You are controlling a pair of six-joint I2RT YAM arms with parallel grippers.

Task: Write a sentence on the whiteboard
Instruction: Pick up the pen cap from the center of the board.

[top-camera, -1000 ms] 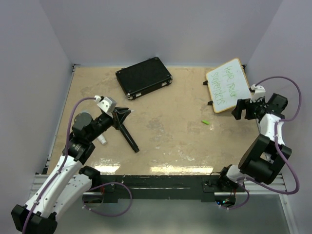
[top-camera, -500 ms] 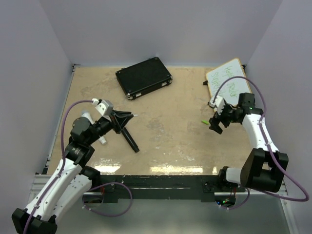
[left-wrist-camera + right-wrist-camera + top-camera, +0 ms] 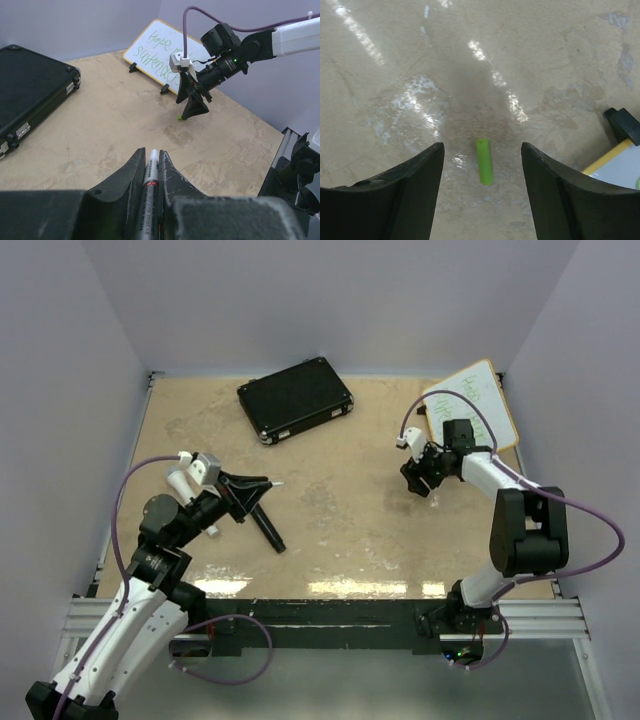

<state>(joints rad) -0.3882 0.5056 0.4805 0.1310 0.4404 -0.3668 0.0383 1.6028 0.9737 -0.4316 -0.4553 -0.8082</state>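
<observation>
My right claw point(image 3: 481, 150) hangs with its 2 matte black curved fingers apart, straddling a small smooth lime-green plastic cylinder point(image 3: 484, 168) that lies on the mottled, glossy beige tabletop point(image 3: 545, 60). My left claw point(image 3: 151, 152) is clamped on a slim silver-grey marker point(image 3: 151, 175). The flat white orange-rimmed whiteboard point(image 3: 150, 46) stands tilted on black feet at the far right corner, with the thin green handwritten sentence point(image 3: 157, 56) across its face.

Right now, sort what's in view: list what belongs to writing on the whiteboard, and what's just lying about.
Belongs: whiteboard; green sentence on it; marker in the left gripper; small green cylinder, probably the marker's cap, under the open right gripper.
Lying about: black case.
</observation>
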